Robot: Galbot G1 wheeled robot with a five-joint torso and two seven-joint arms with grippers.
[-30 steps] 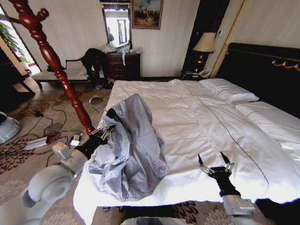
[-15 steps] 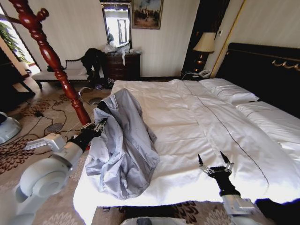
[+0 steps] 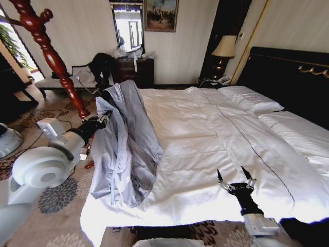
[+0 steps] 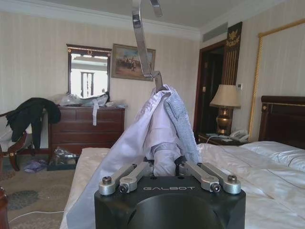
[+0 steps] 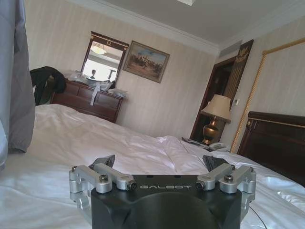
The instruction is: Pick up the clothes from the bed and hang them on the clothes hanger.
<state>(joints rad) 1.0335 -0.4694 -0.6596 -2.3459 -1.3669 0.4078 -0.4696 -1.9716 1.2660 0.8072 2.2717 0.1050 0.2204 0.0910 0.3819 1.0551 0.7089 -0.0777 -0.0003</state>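
Compared with a moment ago, the jacket [image 3: 126,146], already on the hanger [image 4: 143,45], is raised higher and carried toward the bed's [image 3: 216,149] left edge by the left gripper [image 3: 103,117] pinching its fabric, so hanging seems near, while the right gripper [image 3: 235,181] is held spread over the front edge.

— What do the robot's arms look like?
— The left arm [image 3: 38,172] has rounded, glossy grey-white shells ending in a black wrist.
— And the grippers?
— The right gripper [image 3: 234,181] has thin black pointed fingers [image 3: 219,177]. Each gripper body is a black block marked "GALBOT", with silver linkage bars [image 5: 102,179] fastened by dark screws.
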